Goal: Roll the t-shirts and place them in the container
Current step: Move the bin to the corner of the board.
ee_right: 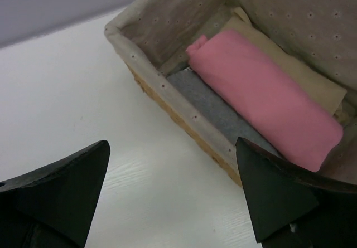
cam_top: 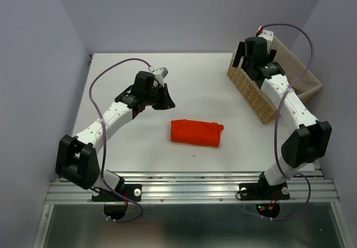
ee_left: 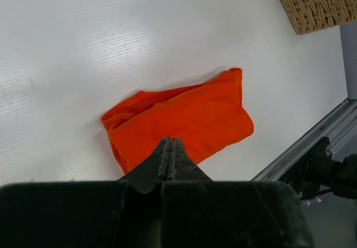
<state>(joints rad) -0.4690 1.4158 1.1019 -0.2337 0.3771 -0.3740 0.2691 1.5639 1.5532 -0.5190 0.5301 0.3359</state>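
Now: one orange t-shirt mid-frame, desk open around; pink t-shirt, beige t-shirt in one basket. Left end effector together, right end effector apart.

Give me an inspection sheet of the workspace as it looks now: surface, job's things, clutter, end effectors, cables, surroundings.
Surface: white table, flat and matte.
Job's things: orange t-shirt lies as a compact bundle mid-table, touched by nothing. Pink t-shirt and beige t-shirt lie side by side inside the wicker basket at the far right.
Clutter: nothing seen.
End effectors: left end effector shut, empty, apart from the orange t-shirt. Right end effector open, empty, over the basket's rim.
Cables: purple cables loop along both arms, off the cloth.
Surroundings: pale walls on three sides; metal rail at the near edge.
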